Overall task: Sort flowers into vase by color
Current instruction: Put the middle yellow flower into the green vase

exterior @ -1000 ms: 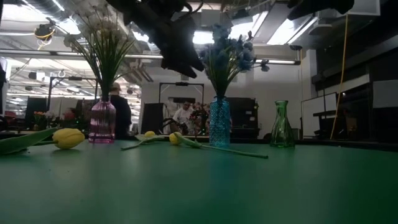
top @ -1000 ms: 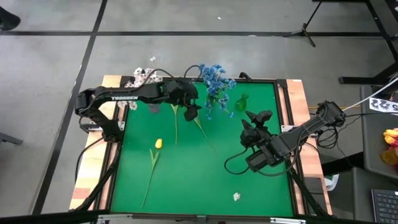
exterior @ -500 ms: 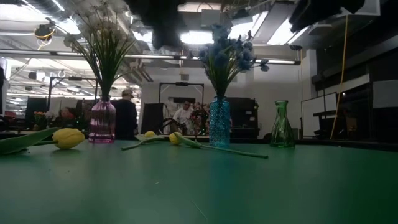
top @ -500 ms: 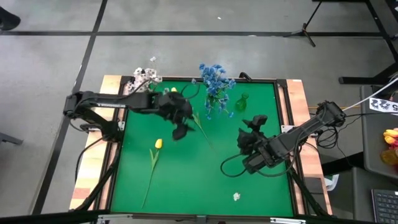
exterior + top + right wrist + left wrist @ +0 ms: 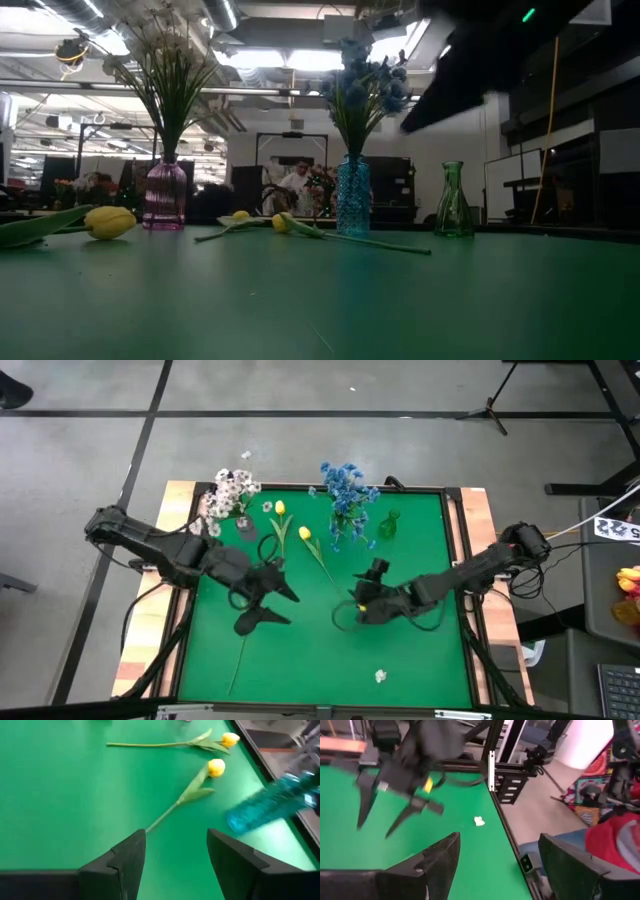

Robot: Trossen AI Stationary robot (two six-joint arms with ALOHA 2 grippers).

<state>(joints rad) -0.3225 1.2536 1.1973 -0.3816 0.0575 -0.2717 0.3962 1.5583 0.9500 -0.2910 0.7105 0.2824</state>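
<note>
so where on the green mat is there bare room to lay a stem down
Bare mat lies along the near edge right of the left gripper, apart from a white scrap. It is crowded around the vases and yellow tulips.

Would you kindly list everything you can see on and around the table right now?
Pink vase: one, far left of the mat, holding white flowers.
Blue vase: one, far middle, holding blue flowers.
Green vase: one, far right, no flowers in it.
Yellow tulips: three, lying on the green mat; two near the vases, one nearer the left side.
White scrap: one, near edge of the mat.
Left hand: open, above the mat's left half.
Right hand: open, above the mat's middle.
</note>
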